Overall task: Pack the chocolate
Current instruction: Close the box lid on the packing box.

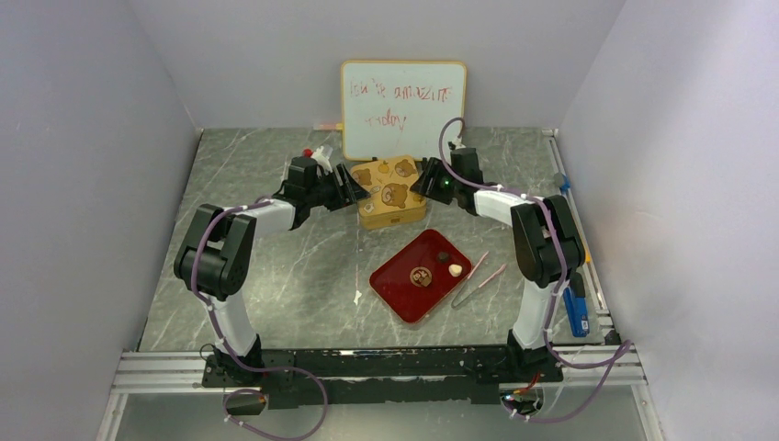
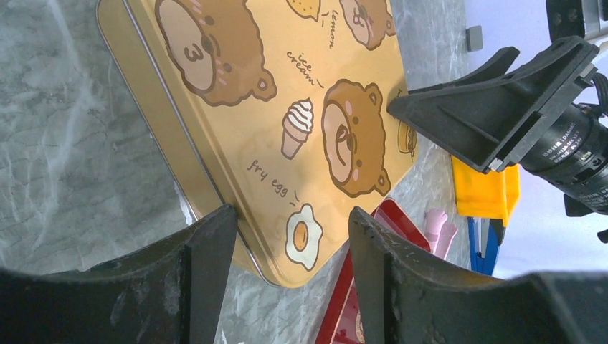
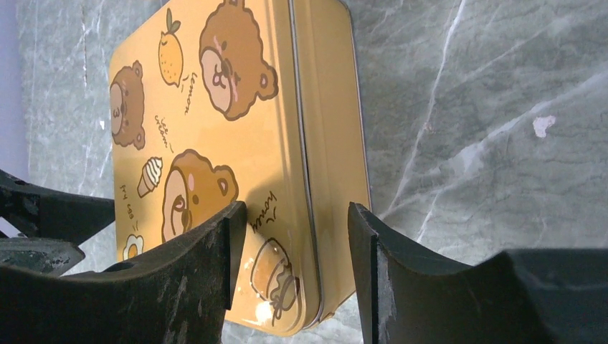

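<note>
Chocolate (image 1: 422,276) lies on a red tray (image 1: 395,296) near the middle of the counter (image 1: 276,276). There are three small pieces, one brown, one dark and one cream, each apart from the others. Pink tweezers (image 1: 479,266) lie just beside the tray on its right.

Behind the tray stands a yellow tin (image 1: 393,195) printed with bears, its lid shut, and a whiteboard (image 1: 404,110) with red writing is propped behind that.

The left pincer (image 2: 289,215) is at the tin's left side. Its jaws stand wide, with a corner of the tin between them. The right pincer (image 3: 296,208) is at the tin's right side, also wide, with one finger over the lid and the other outside the side wall. Whether either one presses on the tin cannot be told.
</note>
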You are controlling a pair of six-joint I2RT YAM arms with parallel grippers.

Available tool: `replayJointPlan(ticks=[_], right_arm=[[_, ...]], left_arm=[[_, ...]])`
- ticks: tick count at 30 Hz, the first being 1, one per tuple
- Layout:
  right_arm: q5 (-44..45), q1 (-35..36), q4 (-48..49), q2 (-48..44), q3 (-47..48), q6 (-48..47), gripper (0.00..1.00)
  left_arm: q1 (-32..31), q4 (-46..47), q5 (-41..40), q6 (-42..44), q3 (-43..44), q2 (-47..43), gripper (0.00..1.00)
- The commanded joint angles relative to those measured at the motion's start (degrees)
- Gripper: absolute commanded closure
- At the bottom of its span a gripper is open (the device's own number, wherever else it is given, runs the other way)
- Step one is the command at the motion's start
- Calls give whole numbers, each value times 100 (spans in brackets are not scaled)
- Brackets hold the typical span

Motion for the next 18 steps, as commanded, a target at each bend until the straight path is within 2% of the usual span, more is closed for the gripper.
replayJointPlan(ticks=[1,18], right_arm=[[124,138,-731,-143,-231,-245,43],[320,154,-1105,-81,-233,-354,43]], left_arm=[[-42,-553,-32,82,50,234,36],[-42,-1022,-25,186,197,519,35]])
